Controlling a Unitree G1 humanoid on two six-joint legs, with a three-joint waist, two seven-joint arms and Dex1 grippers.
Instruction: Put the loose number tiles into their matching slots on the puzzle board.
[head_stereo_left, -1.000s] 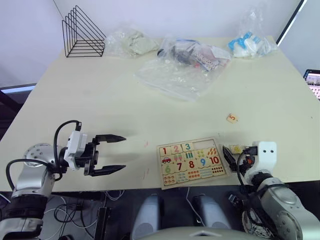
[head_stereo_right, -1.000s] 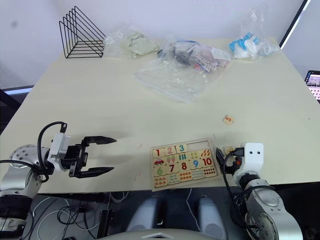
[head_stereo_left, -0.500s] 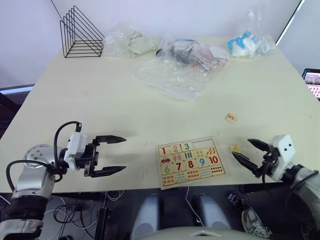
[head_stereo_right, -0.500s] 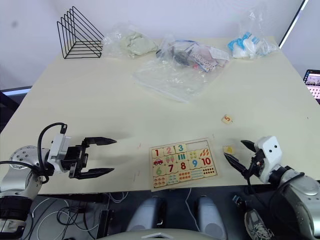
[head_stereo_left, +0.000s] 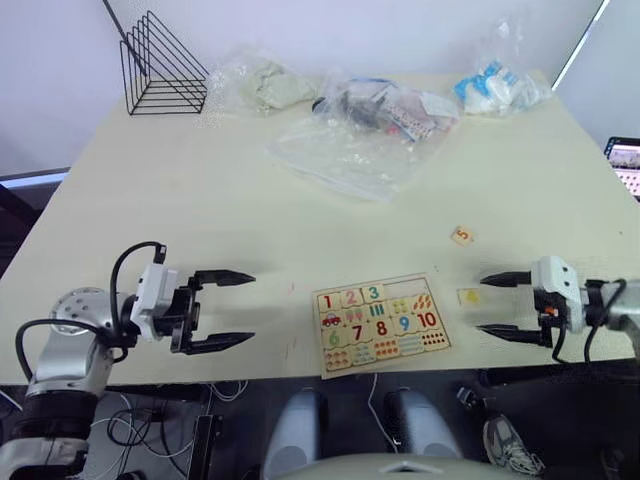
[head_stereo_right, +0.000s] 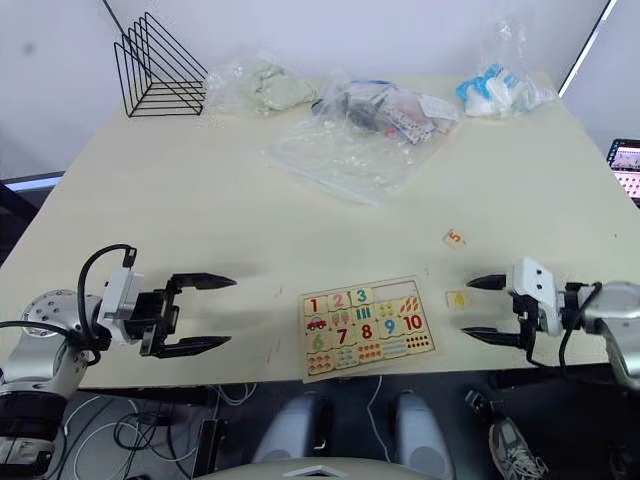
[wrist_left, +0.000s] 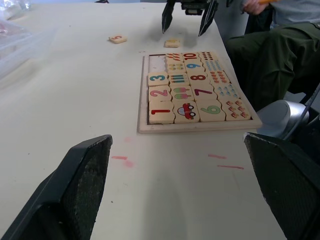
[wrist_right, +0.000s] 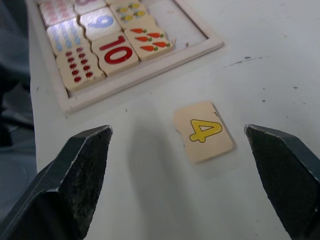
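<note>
Right gripper (head_stereo_left: 499, 306): hovering wide open, gripping nothing, flanking the small pale wooden tile printed with a yellow 4 (wrist_right: 203, 131).
Yellow 4 tile: lying on the cream table (head_stereo_left: 200, 190), just beside the flat pale wooden puzzle board (head_stereo_left: 382, 323).
Left gripper (head_stereo_left: 232, 309): gaping wide, carrying nothing, well apart from the board.
Orange 5 tile (head_stereo_left: 461, 236): lying loose, farther up the table.

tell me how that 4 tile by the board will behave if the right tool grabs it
The 4 tile looks like stiff flat wood, so it likely won't bend or roll. Lying flush on the table, it gives little edge to catch, so the open right tool may push it sliding first. Probably light.
</note>
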